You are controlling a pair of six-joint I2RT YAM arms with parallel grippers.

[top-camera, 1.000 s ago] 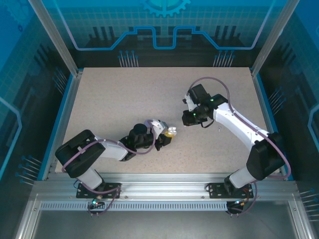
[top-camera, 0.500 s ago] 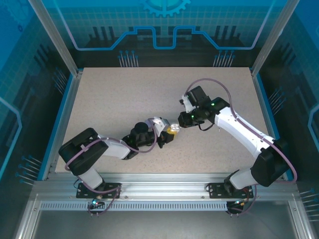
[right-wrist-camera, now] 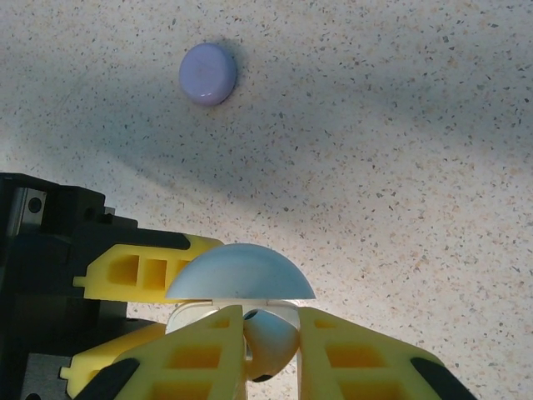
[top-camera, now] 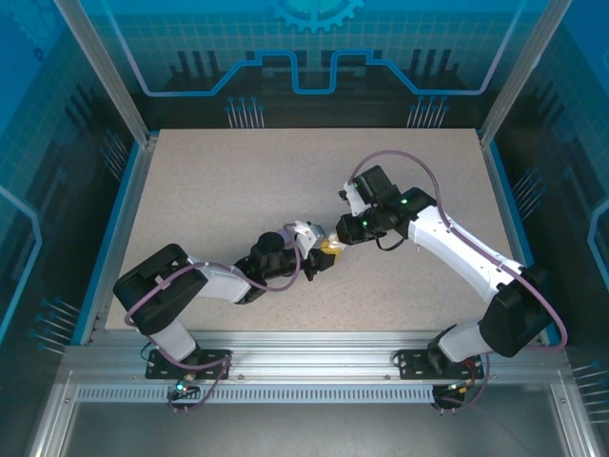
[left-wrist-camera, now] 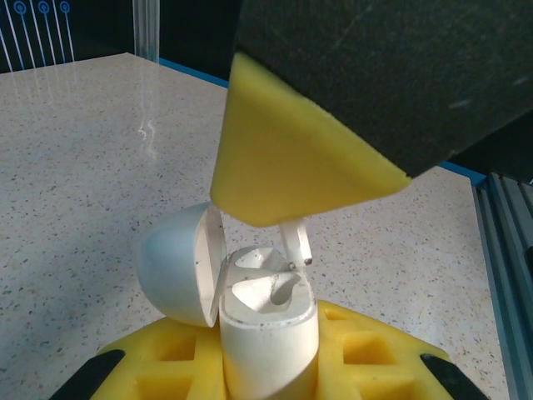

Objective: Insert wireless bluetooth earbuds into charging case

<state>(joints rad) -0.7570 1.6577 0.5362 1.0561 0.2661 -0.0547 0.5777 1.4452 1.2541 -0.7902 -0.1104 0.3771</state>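
My left gripper [left-wrist-camera: 266, 371] is shut on a white charging case [left-wrist-camera: 268, 333], held upright with its domed lid [left-wrist-camera: 176, 267] swung open to the left. One slot of the case stands empty. Directly above it my right gripper [right-wrist-camera: 271, 350] is shut on a white earbud [right-wrist-camera: 275, 333]. The earbud's short stem [left-wrist-camera: 296, 242] pokes down from a yellow pad [left-wrist-camera: 291, 167] and its tip reaches the case's rim. In the top view both grippers meet at mid-table, the left [top-camera: 319, 258] just below and left of the right [top-camera: 341, 235], with the case [top-camera: 329, 249] between them.
A closed pale purple disc-like case [right-wrist-camera: 207, 73] lies on the speckled tabletop [right-wrist-camera: 400, 167] a short way beyond the grippers. The left gripper's yellow fingers [right-wrist-camera: 137, 268] and black body sit close under the right gripper. Blue walls [top-camera: 114, 219] ring the table.
My right gripper has moved left with the earbud until it is over the open case. My left gripper has shifted slightly up and right with the case.
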